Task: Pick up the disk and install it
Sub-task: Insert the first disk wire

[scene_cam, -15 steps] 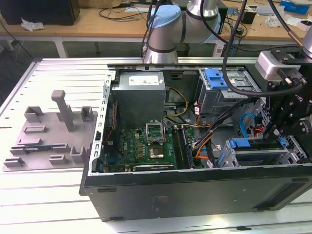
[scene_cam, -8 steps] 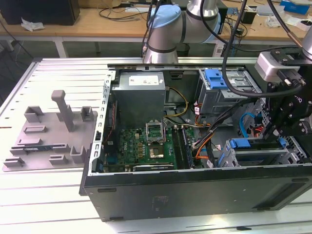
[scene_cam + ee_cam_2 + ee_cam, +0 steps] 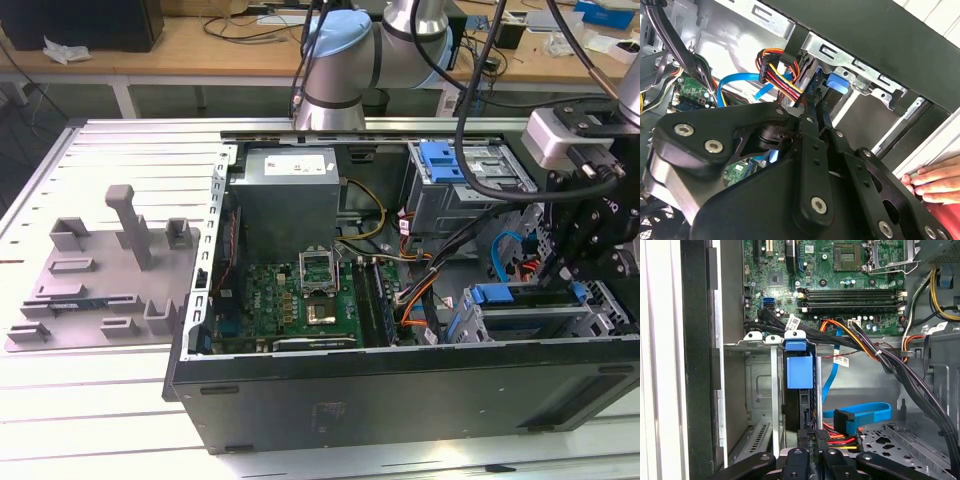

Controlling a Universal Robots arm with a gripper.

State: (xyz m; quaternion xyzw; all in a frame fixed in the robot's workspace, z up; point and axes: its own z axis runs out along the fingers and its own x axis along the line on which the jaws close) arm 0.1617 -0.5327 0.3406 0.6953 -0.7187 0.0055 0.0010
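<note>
The disk [image 3: 799, 371] stands on edge in a slot of the grey drive cage [image 3: 758, 390] at the case's front corner. Its blue rail bracket faces the motherboard and its dark body runs back toward my gripper [image 3: 813, 436]. The black fingers [image 3: 805, 439] sit close together, shut on the disk's near end. In the second wrist view the gripper [image 3: 816, 102] points at the blue bracket of the disk [image 3: 837, 82]. In the exterior view the gripper [image 3: 570, 285] hangs over the cage [image 3: 530, 322] at the exterior view's right, with the disk's blue end [image 3: 495, 295] showing.
Bundled power cables [image 3: 875, 352] and a blue data cable [image 3: 860, 414] lie beside the cage. A second cage with a blue latch [image 3: 440, 160] stands behind. A hand [image 3: 932, 182] rests on the table's edge. A grey fixture [image 3: 110, 270] lies at the exterior view's left.
</note>
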